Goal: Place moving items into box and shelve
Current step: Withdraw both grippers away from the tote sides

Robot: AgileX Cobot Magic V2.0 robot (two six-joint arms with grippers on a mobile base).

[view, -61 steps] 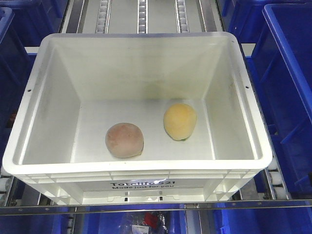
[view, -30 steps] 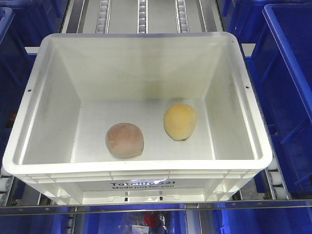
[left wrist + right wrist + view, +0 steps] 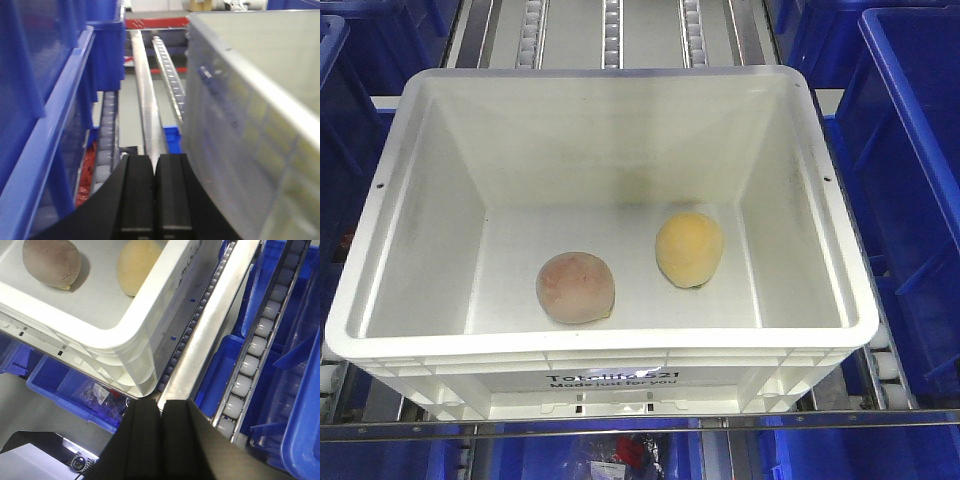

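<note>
The white box [image 3: 600,345] sits on the shelf's roller rails, its printed front facing me. Inside on its floor lie the two moving items: the dusty pink ball [image 3: 575,287] at left and the yellow-orange ball [image 3: 689,248] at right, a little apart. The right wrist view shows both, the pink ball [image 3: 51,262] and the yellow one [image 3: 139,266], within the box's near corner [image 3: 131,325]. My left gripper [image 3: 154,161] is shut and empty beside the box's left wall [image 3: 240,125]. My right gripper [image 3: 161,406] is shut and empty beside the box's right front corner.
Blue plastic bins [image 3: 910,180] flank the box on both sides and sit below [image 3: 75,385]. Metal rails with white rollers [image 3: 250,345] run along the shelf. A steel front bar [image 3: 640,424] crosses under the box.
</note>
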